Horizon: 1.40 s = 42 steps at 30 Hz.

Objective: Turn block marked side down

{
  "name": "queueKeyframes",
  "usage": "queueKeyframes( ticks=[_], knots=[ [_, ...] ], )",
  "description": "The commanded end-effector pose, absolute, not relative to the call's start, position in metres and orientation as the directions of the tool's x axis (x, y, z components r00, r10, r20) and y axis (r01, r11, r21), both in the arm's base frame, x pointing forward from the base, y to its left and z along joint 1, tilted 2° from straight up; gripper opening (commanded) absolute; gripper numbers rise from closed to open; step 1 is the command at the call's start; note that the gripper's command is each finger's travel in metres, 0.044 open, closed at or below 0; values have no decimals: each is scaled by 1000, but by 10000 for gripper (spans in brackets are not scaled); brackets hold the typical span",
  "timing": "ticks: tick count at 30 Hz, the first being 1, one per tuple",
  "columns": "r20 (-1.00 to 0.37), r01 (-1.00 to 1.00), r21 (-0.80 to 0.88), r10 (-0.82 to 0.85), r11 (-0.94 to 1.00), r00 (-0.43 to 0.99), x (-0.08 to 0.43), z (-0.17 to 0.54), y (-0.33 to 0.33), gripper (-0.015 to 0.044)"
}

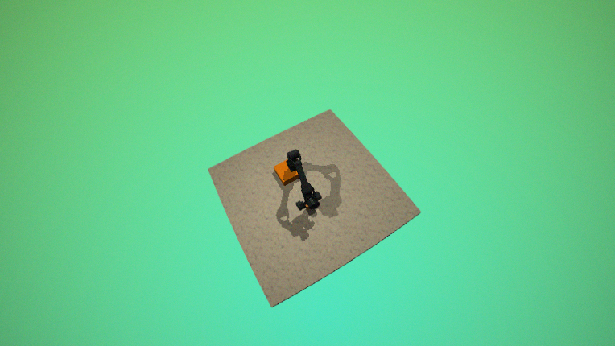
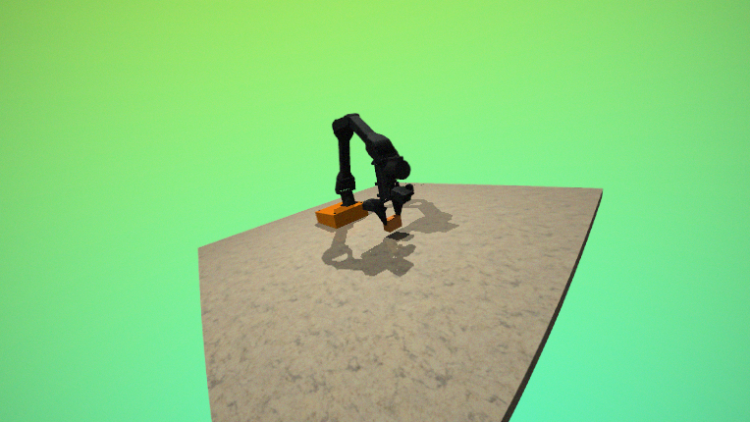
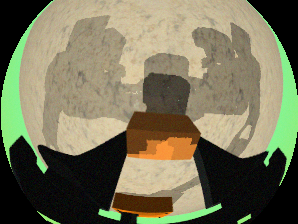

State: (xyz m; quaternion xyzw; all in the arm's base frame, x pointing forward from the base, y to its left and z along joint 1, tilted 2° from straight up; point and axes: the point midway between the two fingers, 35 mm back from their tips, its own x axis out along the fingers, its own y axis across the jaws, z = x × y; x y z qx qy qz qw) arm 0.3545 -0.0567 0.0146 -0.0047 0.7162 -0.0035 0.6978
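At the left of the exterior view I see the arm's orange base [image 2: 340,214] sitting on the table [image 2: 367,325], and just to its right the gripper [image 2: 388,217] hangs closed on the block [image 2: 392,223]. I read the block as lifted a little off the table, since a small dark shadow lies apart beneath it. From the wrist view the block [image 3: 161,137] sits pinched between the two dark fingers, brown on top and orange lower down.

I judge the block to be light, stiff and small, so it should turn with the wrist without sagging. Its flat sides look smooth, so it could slip or pivot in the jaws if I roll too fast. Holding it across two opposite flat faces near the middle seems right.

I cannot make out which face carries the mark. From the top view the block is almost wholly hidden under the gripper [image 1: 307,203]. The fingertips themselves are too dark to separate.
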Motion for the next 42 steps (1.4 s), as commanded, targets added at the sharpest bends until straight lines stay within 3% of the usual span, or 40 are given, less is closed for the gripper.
queueKeyframes(
  ticks=[1,37,42],
  knots=[
    [-1000,1,-16,-16,1000,-8,357,23,-57,0],
    [-867,2,-15,-14,1000,499,353,11,-58,0],
    [-855,1,-16,-15,1000,518,351,11,-58,0]
  ],
)
